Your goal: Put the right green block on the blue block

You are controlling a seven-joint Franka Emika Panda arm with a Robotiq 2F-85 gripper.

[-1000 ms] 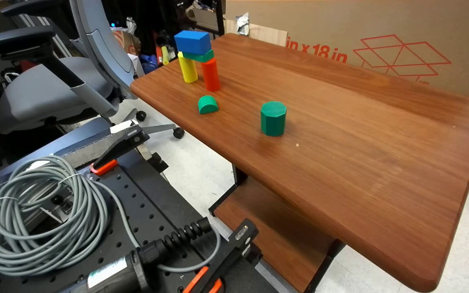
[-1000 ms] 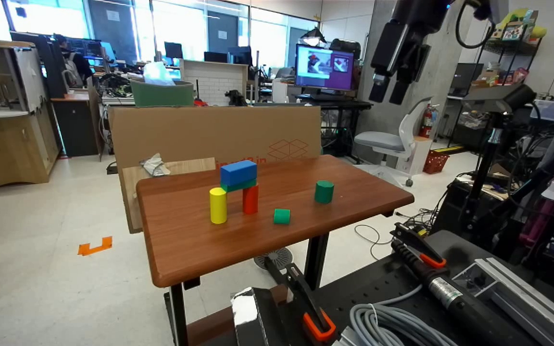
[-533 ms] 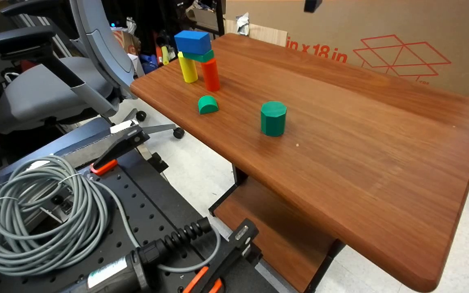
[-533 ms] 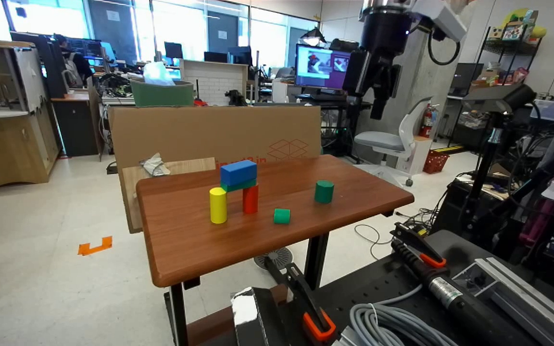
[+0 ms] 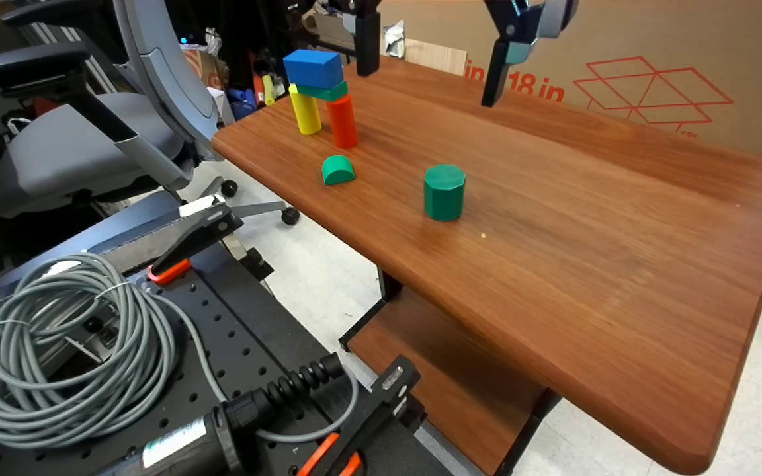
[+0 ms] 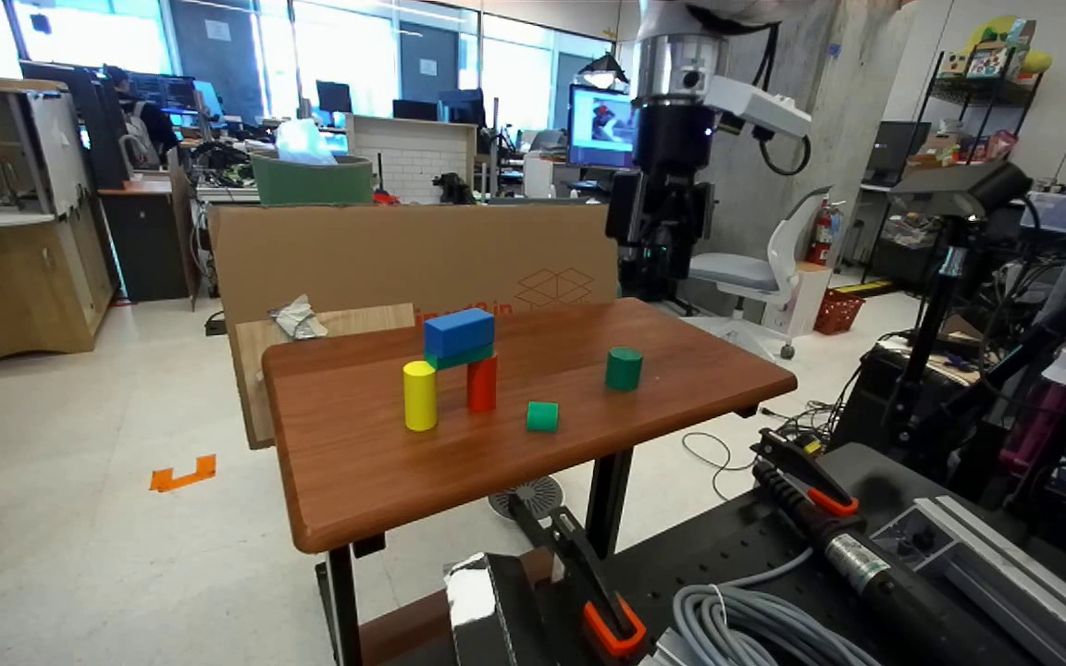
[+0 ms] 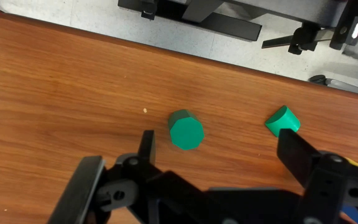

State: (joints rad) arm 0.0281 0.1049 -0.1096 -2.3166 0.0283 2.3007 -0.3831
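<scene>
The right green block is an upright, flat-topped green prism. It stands alone on the table in both exterior views (image 5: 444, 193) (image 6: 624, 370) and the wrist view (image 7: 186, 133). The blue block (image 5: 315, 69) (image 6: 460, 333) lies on a flat green slab (image 6: 461, 355) bridging the yellow cylinder (image 6: 420, 396) and red cylinder (image 6: 482, 384). Only a blue corner (image 7: 355, 214) shows in the wrist view. My gripper (image 5: 430, 82) (image 7: 218, 133) is open and empty above the table. In the wrist view the right green block appears between its fingertips, nearer the left one.
A small half-round green block (image 5: 338, 170) (image 6: 542, 416) lies on the table between the stack and the right green block. One fingertip partly covers it in the wrist view (image 7: 286, 119). A large cardboard sheet (image 6: 357, 254) stands behind the wooden table (image 5: 586, 264).
My gripper has come down and across over the table, moving left in an exterior view; its open fingers now show in both exterior views. The blocks have not moved.
</scene>
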